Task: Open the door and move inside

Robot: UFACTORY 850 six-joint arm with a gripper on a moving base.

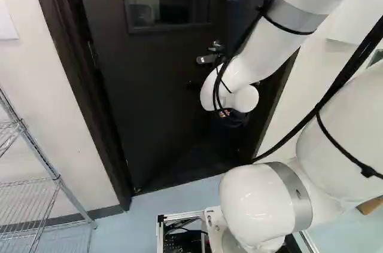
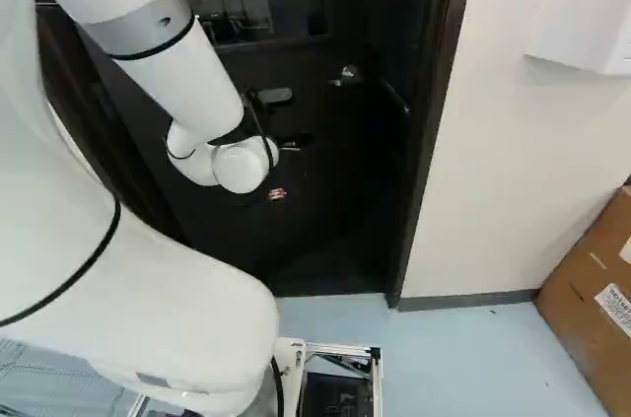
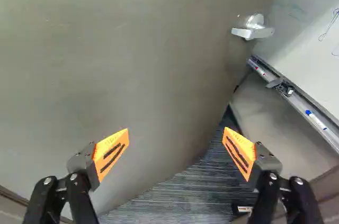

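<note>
Right ahead of the wide-spread pincer (image 3: 176, 134), the door (image 3: 132, 65) is standing ajar, looking heavy and rigid, its smooth metal handle (image 3: 253, 30) near the free edge probably offering the surest hold, though maybe a slippery one!

1. Left base view: from behind the arm (image 1: 263, 49), left side, facing the door (image 1: 149, 85), slightly down.
2. Right base view: likewise, from the right; both share door and arm.
3. Wrist view: closest, facing the door.

Floor (image 2: 473, 368) brightly lit; door (image 1: 152, 79) dim in base views.
</note>
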